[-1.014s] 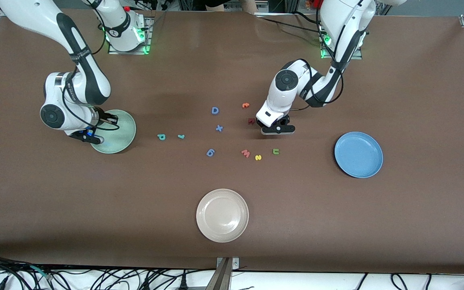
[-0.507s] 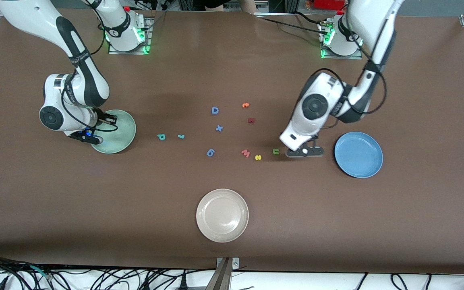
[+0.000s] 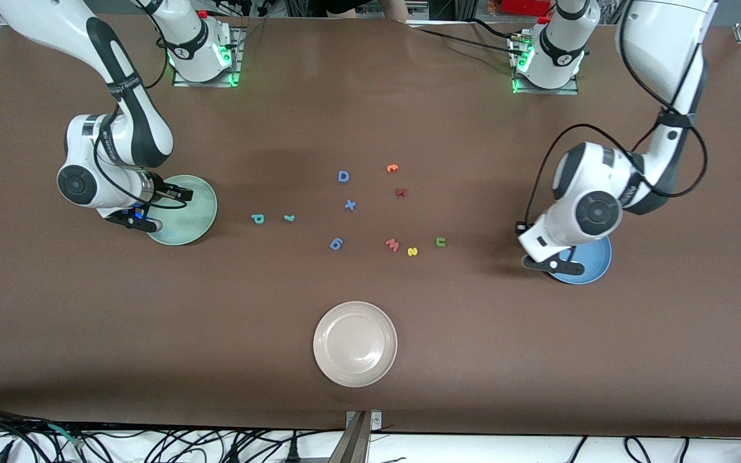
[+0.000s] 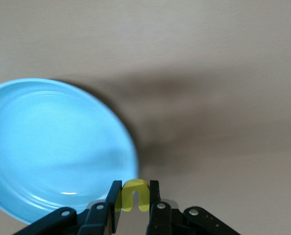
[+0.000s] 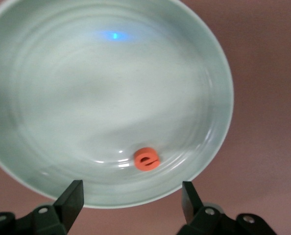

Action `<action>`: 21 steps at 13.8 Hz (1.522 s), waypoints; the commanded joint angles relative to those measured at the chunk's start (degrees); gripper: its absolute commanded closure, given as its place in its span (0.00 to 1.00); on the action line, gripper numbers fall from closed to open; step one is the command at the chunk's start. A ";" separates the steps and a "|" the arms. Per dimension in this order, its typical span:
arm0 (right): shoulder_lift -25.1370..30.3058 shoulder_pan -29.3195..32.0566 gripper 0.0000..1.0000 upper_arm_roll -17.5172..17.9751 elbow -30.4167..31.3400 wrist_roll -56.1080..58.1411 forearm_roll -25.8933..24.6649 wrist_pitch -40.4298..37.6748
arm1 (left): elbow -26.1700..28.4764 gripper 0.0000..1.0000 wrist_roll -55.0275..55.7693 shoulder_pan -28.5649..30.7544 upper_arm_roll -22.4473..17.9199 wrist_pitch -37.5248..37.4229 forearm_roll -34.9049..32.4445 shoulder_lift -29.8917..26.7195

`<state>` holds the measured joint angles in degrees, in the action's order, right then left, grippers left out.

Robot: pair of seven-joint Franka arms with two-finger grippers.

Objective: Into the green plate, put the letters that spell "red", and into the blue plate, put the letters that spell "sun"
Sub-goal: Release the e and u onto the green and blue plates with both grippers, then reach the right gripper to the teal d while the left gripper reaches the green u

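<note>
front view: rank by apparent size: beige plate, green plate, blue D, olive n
1. Beige plate, fully visible, though it lies nearest the camera.
2. Green plate, partly covered by the right arm; true size versus the beige one is unsure.
3. Blue D.
4. Olive n, slightly smaller than the D.

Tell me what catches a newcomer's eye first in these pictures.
The left pincer is shut on a yellow u over the rim of the blue plate. The right pincer hangs open over the green plate, where an orange e lies. More small letters sit scattered mid-table, among them a teal d and an olive n.
</note>
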<state>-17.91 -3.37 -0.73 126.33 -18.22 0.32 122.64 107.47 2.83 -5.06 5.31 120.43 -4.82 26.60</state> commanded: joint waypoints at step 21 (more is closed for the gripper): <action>-12.94 -8.67 0.02 11.36 -14.19 -65.18 0.03 8.49 | -3.94 0.00 9.56 -10.22 5.68 15.26 6.05 5.13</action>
<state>-30.98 -11.53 10.99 111.11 -81.06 0.39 129.85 104.05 12.14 -13.83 11.65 134.13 0.58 30.62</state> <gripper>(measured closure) 0.018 0.000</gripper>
